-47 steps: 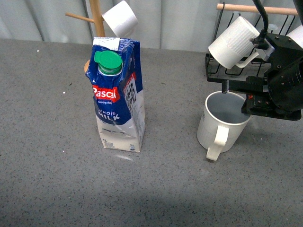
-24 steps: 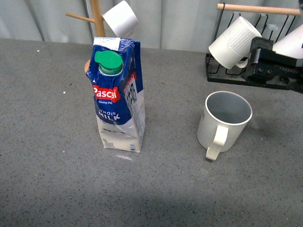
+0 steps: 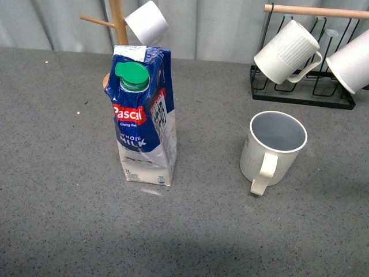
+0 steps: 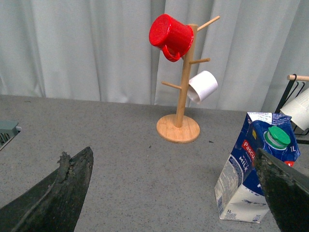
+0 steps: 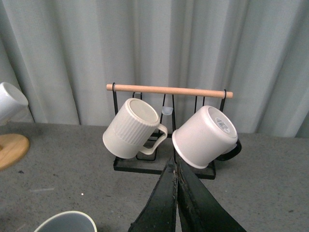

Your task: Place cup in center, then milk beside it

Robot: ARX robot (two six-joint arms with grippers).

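Grey speckled table; pale curtain behind; cup, milk upright, apart.

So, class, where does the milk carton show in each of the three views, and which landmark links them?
Front view: the milk stands left of centre, well left of the cup.
Left wrist view: the milk stands nearer the camera than the mug tree.
Right wrist view: not in it.
Shared landmark: the small white cup hanging on the mug tree.
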